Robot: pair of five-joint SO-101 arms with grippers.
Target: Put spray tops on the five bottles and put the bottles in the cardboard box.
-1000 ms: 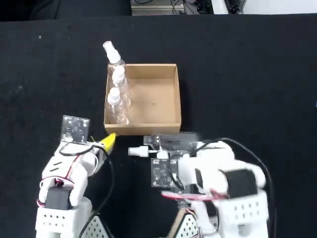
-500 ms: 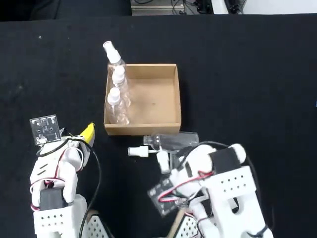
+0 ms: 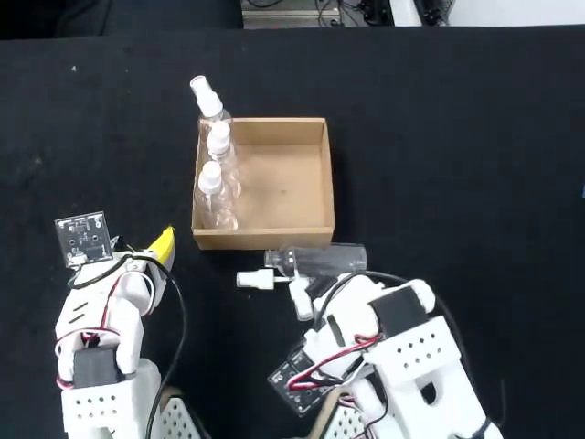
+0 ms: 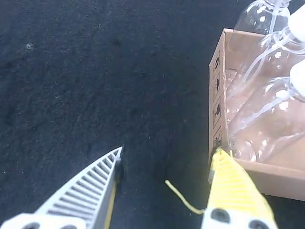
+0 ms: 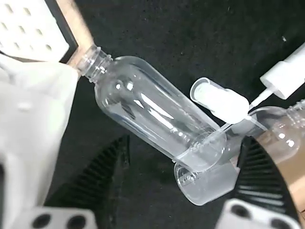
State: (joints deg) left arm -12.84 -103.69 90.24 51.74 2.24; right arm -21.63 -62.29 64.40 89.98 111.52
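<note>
Both arms have moved over the last second: the left one has left the box's front corner and the right one has drawn back toward six o'clock from the bottle it stood over.

The right gripper (image 5: 186, 143) hangs with its dark jaws spread wide, clamped on nothing, above an open bottle (image 5: 152, 114) that lies on its side on the black table (image 3: 457, 137). In the high view another bottle (image 3: 324, 259) rests just at six o'clock of the cardboard box (image 3: 265, 240), bare threaded neck pointing to nine o'clock, with a loose spray top (image 3: 256, 279) near it at about eight o'clock. The left gripper (image 4: 167, 151) is also spread, holding nothing, over bare table at about eight o'clock of the box. Three topped bottles (image 3: 218, 178) line the box's nine o'clock wall.

The open bottle looks like thin clear plastic and seems empty, so it is probably very light, and its round, smooth wall is likely to roll or slide out of a loose pinch. A hard squeeze would likely dent it. The safest hold is probably across the middle of the body, leaving the neck free for the top. The spray top is small, with a thin trailing tube, so its collar seems the better place to grip.
</note>
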